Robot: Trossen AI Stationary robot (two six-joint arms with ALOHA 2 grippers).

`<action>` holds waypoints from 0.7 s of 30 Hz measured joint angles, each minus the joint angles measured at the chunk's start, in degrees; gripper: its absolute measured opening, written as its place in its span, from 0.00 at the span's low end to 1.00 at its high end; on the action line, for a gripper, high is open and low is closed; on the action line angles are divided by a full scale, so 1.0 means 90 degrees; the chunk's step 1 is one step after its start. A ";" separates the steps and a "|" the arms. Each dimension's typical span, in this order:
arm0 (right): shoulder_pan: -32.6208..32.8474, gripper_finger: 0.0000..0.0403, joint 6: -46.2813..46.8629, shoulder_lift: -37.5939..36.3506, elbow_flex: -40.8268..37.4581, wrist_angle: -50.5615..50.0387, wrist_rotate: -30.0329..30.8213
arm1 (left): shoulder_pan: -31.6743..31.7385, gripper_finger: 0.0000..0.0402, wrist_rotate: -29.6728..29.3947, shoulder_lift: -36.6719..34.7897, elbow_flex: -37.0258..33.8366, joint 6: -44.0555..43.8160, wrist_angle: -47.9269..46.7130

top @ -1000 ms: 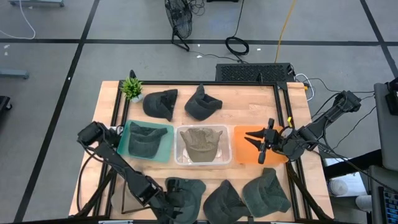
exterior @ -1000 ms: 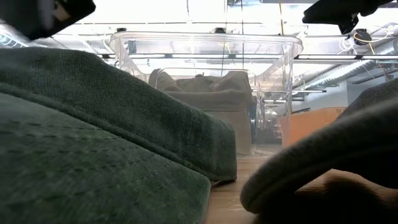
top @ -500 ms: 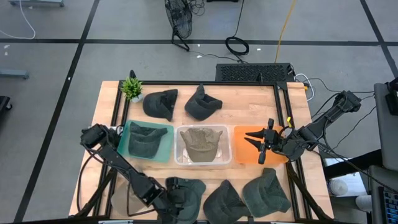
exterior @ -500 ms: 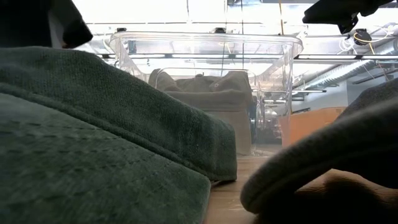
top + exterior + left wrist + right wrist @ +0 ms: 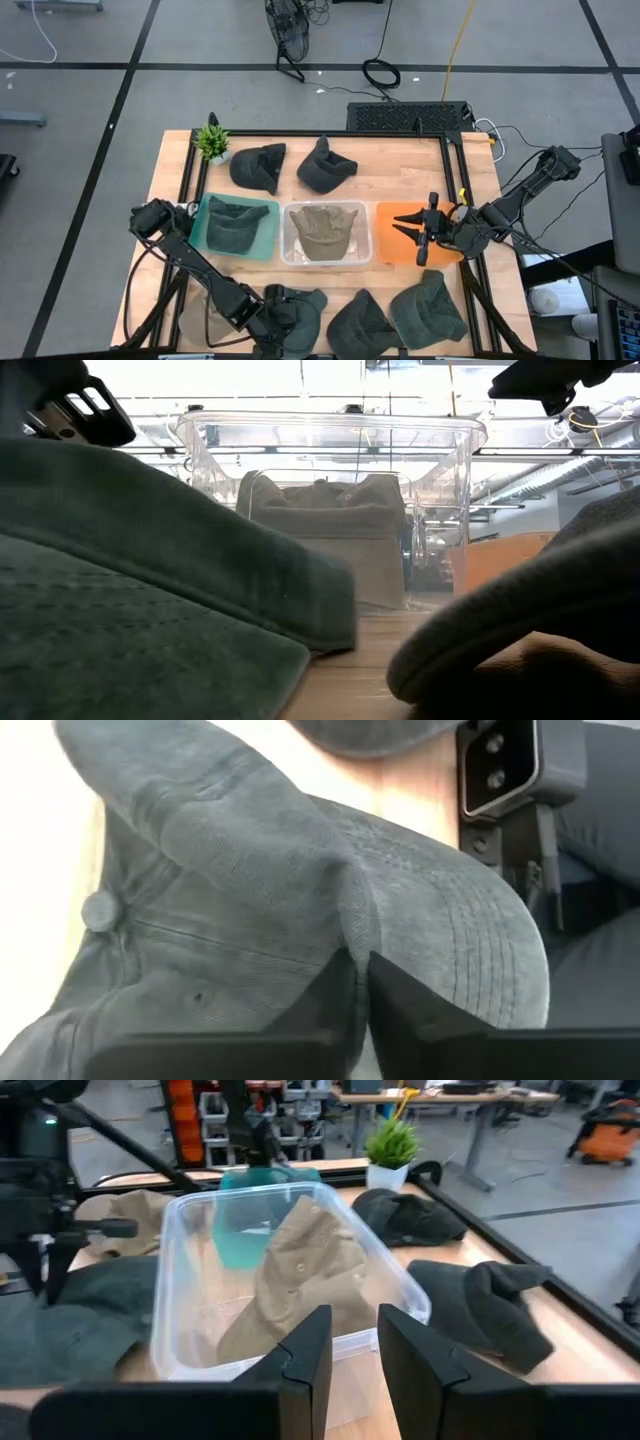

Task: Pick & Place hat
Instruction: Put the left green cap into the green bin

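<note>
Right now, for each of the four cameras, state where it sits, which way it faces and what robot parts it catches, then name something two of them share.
High view: overhead, looking straight down on the table, both arms visible.
Low view: at tabletop height, facing the clear bin; dark arm parts at the top corners.
Left wrist view: on the left arm, left hand pinching a green cap.
Right wrist view: on the right arm, right hand before the bin.
Shared: the tan cap in the bin shows in the high, low and right wrist views.

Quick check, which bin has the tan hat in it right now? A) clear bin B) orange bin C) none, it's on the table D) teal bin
A: the tan hat lies inside the clear bin, the middle one between the teal bin and the orange bin.
</note>
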 joint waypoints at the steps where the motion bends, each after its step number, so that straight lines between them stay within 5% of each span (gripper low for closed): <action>1: 0.0000 0.18 0.0000 0.0000 0.0000 0.0000 -0.0013 | 0.0010 0.03 0.0093 -0.0042 0.0000 -0.0008 -0.0016; 10: 0.0000 0.18 0.0002 0.0001 0.0000 -0.0010 -0.0324 | -0.0015 0.02 0.0070 -0.1285 -0.0002 0.0600 -0.0437; 21: 0.0000 0.18 -0.0044 0.0000 0.0000 -0.0010 -0.0328 | -0.0217 0.03 -0.0426 -0.3308 -0.0002 0.0276 -0.3188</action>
